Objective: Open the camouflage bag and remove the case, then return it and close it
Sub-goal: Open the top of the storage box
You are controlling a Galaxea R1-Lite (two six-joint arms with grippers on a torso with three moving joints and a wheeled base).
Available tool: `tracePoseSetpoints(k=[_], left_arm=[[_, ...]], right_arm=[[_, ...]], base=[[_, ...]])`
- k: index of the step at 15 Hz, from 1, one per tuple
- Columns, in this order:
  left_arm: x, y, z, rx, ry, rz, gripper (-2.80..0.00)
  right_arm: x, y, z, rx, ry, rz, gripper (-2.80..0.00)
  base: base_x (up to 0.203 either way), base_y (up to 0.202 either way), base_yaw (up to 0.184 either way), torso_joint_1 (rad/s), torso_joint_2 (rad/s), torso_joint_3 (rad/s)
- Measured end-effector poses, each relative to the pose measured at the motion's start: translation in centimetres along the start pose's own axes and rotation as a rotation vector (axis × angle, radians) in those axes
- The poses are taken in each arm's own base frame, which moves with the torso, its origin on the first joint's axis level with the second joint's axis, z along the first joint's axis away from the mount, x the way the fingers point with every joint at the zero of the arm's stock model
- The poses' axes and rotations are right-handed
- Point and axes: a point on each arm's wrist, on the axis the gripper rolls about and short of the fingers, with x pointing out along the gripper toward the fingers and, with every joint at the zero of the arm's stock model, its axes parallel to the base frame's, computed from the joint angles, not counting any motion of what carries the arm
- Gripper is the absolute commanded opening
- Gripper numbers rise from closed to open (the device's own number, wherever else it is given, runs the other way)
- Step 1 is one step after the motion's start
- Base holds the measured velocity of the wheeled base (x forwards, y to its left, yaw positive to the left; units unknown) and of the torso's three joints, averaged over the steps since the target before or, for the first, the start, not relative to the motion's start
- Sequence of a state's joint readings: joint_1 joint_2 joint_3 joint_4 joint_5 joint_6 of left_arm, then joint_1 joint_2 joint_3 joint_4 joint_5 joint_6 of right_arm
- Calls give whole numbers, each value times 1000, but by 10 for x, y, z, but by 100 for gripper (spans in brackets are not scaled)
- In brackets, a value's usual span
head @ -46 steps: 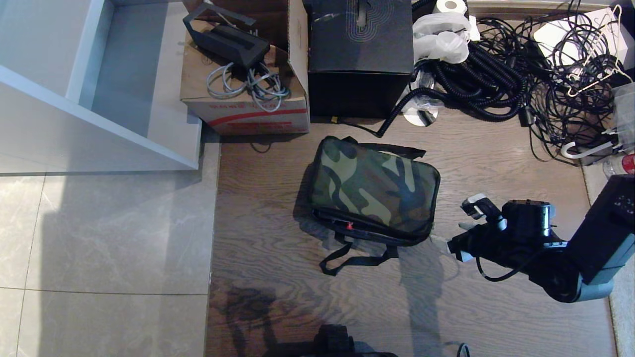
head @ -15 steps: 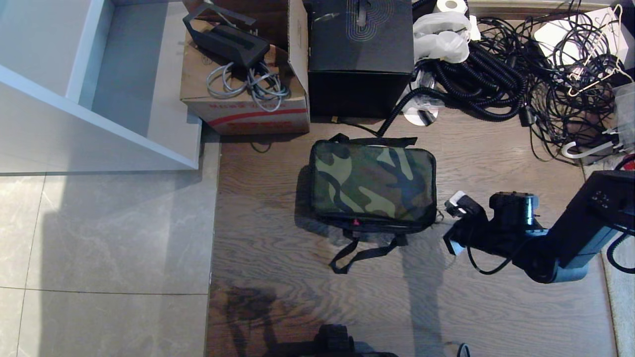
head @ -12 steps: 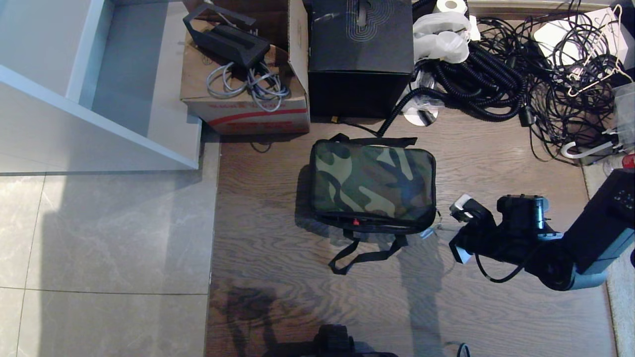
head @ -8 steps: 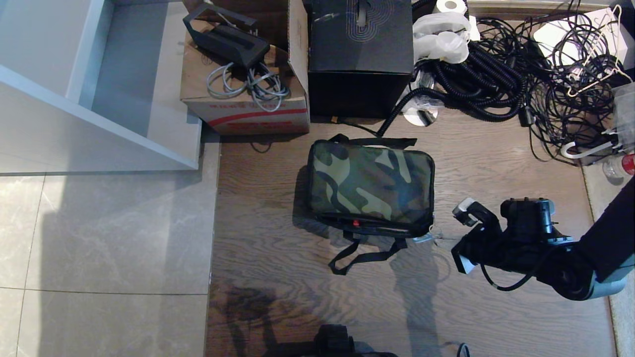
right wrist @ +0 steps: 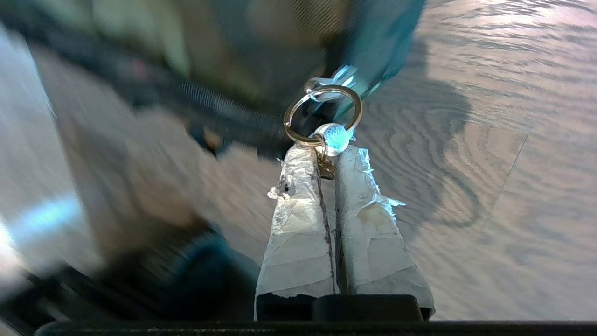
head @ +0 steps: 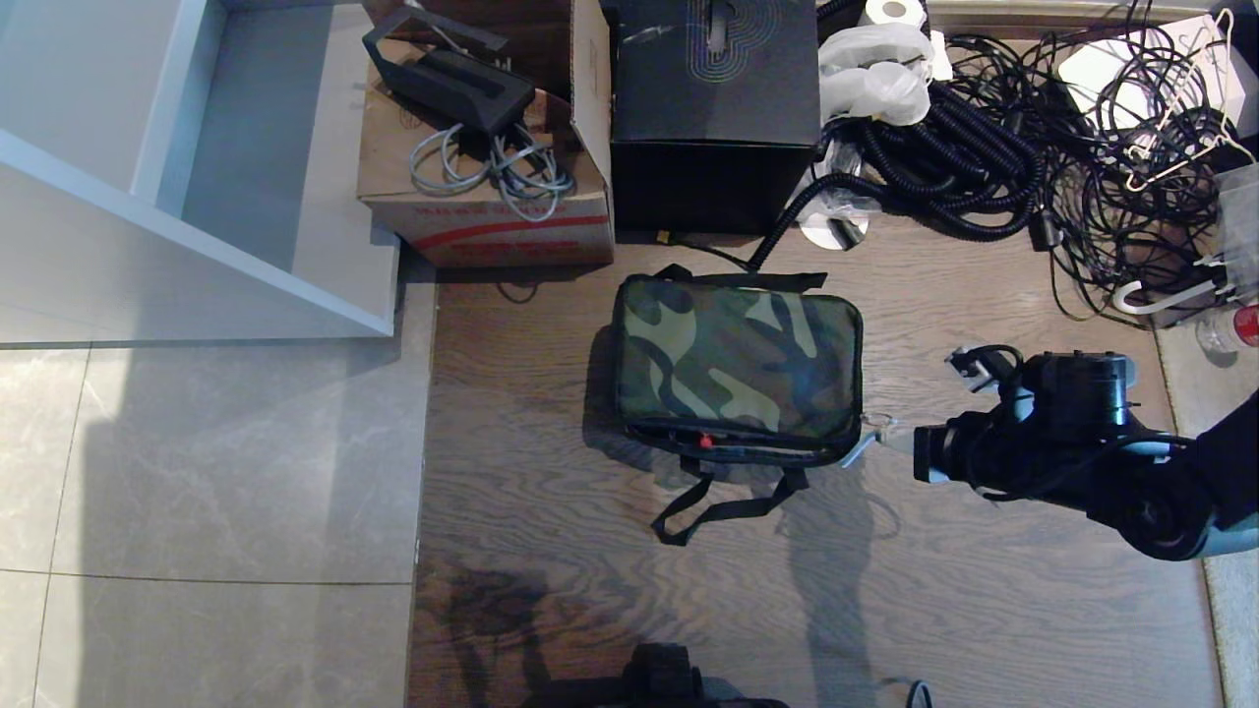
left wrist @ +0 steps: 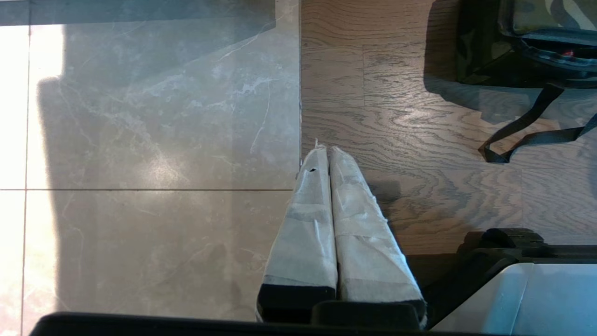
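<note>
Our right gripper point(right wrist: 326, 158) pinches a small metal key ring point(right wrist: 322, 113). Just past its tips, the ring hooks onto the camouflage bag point(head: 738, 366) on the wood floor point(head: 984, 610). Our left gripper point(left wrist: 326, 154), pressed together, hangs far away.

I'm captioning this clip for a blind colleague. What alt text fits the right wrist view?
The right pincer, its taped fingers shut, grips a small fitting on a metal key ring hooked to the corner of the camouflage bag. The blurred bag sits on a wood-grain floor.
</note>
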State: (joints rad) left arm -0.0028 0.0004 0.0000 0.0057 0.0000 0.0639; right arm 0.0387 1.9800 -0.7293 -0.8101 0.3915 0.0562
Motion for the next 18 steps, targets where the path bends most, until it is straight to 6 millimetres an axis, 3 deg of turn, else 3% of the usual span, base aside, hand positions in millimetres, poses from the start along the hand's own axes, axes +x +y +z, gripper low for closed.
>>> tracePoseSetpoints(k=[4,11,18], left_arm=[[0,0,0,0,0,0,-280],[0,0,0,0,0,-1,-280],[0,0,0,1,0,-1,-280]], right_arm=[[-3,-15,20,168,-75,-41,-280],[1,-29,40,138,-145,-64,-280],[26,-37,60,106,-207,-46,-280]], base=[[0,0,0,0,0,0],[0,0,0,0,0,0],[0,0,0,0,0,0]])
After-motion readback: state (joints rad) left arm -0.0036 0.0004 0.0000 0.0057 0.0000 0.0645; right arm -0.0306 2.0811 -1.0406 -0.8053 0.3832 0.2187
